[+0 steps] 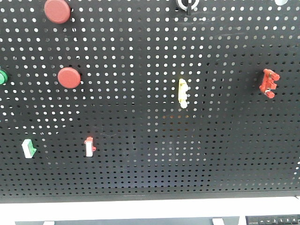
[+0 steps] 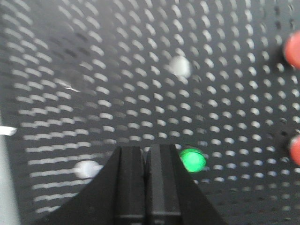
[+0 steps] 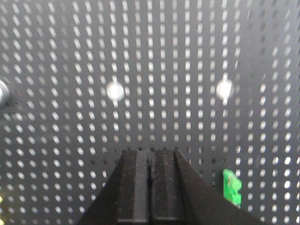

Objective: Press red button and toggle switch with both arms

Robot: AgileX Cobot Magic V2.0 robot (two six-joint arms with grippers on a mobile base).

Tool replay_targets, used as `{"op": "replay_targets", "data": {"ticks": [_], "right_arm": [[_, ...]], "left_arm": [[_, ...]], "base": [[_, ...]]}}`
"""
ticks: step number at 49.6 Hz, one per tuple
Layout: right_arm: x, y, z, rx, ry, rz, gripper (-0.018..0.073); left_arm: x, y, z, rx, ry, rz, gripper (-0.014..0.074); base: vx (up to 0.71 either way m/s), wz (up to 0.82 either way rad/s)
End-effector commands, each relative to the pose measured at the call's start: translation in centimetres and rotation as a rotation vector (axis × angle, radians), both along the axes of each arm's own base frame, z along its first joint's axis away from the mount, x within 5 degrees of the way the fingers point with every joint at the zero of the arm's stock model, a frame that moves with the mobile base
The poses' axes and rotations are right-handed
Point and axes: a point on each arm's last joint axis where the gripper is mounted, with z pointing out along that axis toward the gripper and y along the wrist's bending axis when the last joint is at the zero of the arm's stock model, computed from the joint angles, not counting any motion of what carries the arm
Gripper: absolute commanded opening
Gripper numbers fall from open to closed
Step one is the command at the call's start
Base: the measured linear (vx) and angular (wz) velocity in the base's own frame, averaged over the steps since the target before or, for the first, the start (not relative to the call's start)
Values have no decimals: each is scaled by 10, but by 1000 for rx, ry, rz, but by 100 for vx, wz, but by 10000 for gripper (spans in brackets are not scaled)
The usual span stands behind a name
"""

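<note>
Jaws of the left gripper (image 2: 146,151) sit pressed together with nothing between them. Same for the right gripper (image 3: 150,152): black fingers flush, empty. Both wrist views are blurred.

Just right of the left tips glows a round green button (image 2: 192,160). A red blob (image 2: 293,49) and a lower red blob (image 2: 295,150) sit at that view's right edge, well apart from the tips; probably the red buttons. The right wrist view shows a small green plastic piece (image 3: 232,186) lower right of the fingers. A silver glint at its far left edge is too blurred to name. Cannot tell whether either gripper touches the black perforated metal pegboard (image 1: 150,154).

Front view, no arm visible:
- upper round red plastic button (image 1: 57,10), top left
- lower round red plastic button (image 1: 69,77), below it
- small round black toggle switch with silver ring (image 1: 187,4), cut by the top edge, centre-right
- pale yellow oblong piece (image 1: 183,92) and red bracket-shaped piece (image 1: 268,83), lower on the board

Handling, my judgement: either red button looks rigid, spring-backed and smooth-capped. Press square on the cap centre with closed tips; no grasp needed. The toggle lever looks short, stiff and slick, and likely snaps over. Push its side near the tip, since off-centre contact may slip.
</note>
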Motion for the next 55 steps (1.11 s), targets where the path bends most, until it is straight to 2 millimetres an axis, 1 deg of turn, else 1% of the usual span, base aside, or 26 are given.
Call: {"op": "replay_targets", "data": {"ticks": [1,7,16,21,26,31,39,47,55], "right_arm": [[0,-1,15,-5,-104,-5,-3],[3,0,14,-5,-96,-5,-3],[3,0,14,-5,-95,-5,-3],[3,0,14,-5,-95,-5,-3],[3,0,14,-5,-95,-5,-3],[3,0,14,-5,-96,-5,-3],[3,0,14,-5,-96,-5,-3],[3,0,14,-5,-96,-5,-3],[3,0,14,-5,-96,-5,-3]], "left_arm": [[2,-9,25,-17,-150,-59,1],[14,-30,39,31,-147,-167,1],[44,-68,64,32,-165,-312,1],[64,-86,73,29,-164,-357,1],[80,-100,76,27,-155,-382,1],[95,-106,80,26,-156,-382,1],[111,-114,82,24,-162,-381,1],[128,-122,75,27,-151,-381,1],[136,-125,69,28,-144,-381,1]], "base": [[0,0],[0,0],[0,0],[0,0],[0,0],[0,0],[0,0],[0,0],[0,0]]}}
